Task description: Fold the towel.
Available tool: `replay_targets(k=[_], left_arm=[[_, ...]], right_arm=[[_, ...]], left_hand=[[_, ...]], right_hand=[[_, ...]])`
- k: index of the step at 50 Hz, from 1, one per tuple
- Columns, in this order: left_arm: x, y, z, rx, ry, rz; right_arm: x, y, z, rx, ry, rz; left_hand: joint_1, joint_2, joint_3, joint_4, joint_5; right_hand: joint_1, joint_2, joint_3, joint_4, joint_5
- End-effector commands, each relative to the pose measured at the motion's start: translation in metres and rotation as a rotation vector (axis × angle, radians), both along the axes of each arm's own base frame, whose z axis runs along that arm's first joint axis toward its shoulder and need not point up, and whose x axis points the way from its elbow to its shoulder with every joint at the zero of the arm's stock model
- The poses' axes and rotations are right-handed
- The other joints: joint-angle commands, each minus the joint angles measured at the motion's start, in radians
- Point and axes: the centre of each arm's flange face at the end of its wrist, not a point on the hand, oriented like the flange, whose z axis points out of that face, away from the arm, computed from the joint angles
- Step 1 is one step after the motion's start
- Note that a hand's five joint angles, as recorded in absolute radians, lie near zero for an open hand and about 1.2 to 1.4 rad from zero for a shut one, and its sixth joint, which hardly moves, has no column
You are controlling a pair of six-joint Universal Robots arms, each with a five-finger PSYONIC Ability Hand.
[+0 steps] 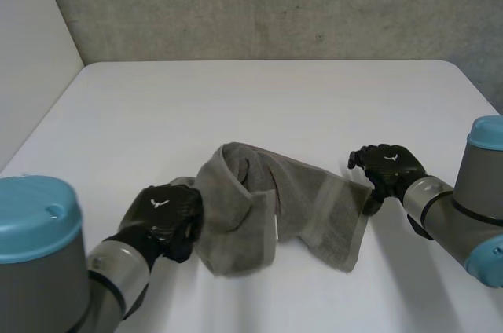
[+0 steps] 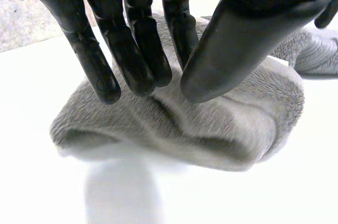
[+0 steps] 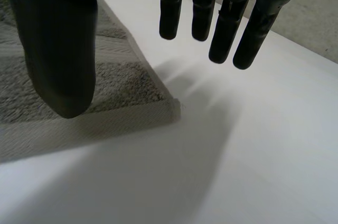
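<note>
On the white counter (image 1: 236, 105), toward its near side and between the two hands, lies the grey towel (image 1: 291, 207), not yet folded neatly. The towel's left half is bunched into a raised, rolled hump, while its right half spreads flat and ends in a banded edge. At the towel's left end sits the left hand (image 1: 163, 214), pressed close against the hump. In the left wrist view its fingers (image 2: 132, 60) are straight and a little spread, their tips resting on top of the bunched cloth (image 2: 211, 129). The thumb (image 2: 237, 44) is set down just beside them on the same hump. At the towel's right edge is the right hand (image 1: 387, 168), beside the far right corner. In the right wrist view its fingers (image 3: 227, 28) are straight, apart from one another and clamped on nothing, hanging over bare counter just past the towel's corner (image 3: 158, 108). Its thumb (image 3: 58, 49) hangs over the towel's banded border, well apart from the fingers. Both arms reach toward the towel from the near side.
</note>
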Motion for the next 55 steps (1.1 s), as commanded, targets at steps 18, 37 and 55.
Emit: replay_targets(k=[18,37,55], left_arm=[[0.008,-0.017,0.012,-0.042,0.05,-0.011],[-0.056,-0.025,0.009,-0.022,0.144,-0.125],[-0.084,-0.048,-0.019,-0.019,0.1,-0.093]], right_arm=[[0.002,-0.025,-0.018,0.066,-0.017,-0.053],[0.002,-0.025,-0.025,0.083,-0.009,-0.052],[0.002,-0.024,-0.024,0.087,-0.015,-0.048]], left_hand=[[-0.951,-0.963,-0.968,-0.974,-0.959],[-0.939,-0.952,-0.956,-0.962,-0.947],[-0.933,-0.946,-0.95,-0.957,-0.941]], right_hand=[[0.09,0.088,0.077,0.081,0.066],[0.281,0.278,0.268,0.271,0.257],[0.659,0.657,0.646,0.65,0.635]])
